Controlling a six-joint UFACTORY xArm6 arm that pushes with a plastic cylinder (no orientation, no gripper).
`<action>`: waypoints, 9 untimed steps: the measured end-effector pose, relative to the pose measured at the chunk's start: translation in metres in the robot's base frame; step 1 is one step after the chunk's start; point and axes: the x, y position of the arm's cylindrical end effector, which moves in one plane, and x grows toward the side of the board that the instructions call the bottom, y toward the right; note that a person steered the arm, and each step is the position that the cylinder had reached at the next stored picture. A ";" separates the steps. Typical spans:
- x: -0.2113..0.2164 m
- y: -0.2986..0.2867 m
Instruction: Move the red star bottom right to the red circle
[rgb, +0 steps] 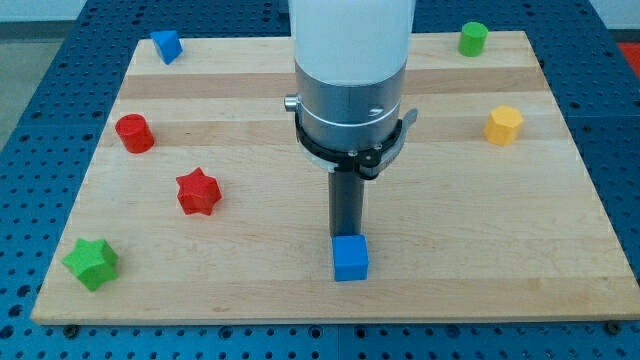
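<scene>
Green star: near the worktop's bottom-left corner.
Red circle: at the view's left, above the green star.
Blue block, irregular shape: top-left corner.
Red star: just right of and below the red circle, apart from it.
Blue cube: bottom centre.
Tip: its end sits right behind the blue cube's top edge; contact cannot be judged.
Hand: none fitted, only the dark rod, holding nothing.
Green cylinder: top right.
Yellow block: right side, below the green cylinder.
</scene>
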 end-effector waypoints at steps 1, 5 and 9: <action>0.000 0.001; -0.013 -0.049; -0.013 -0.150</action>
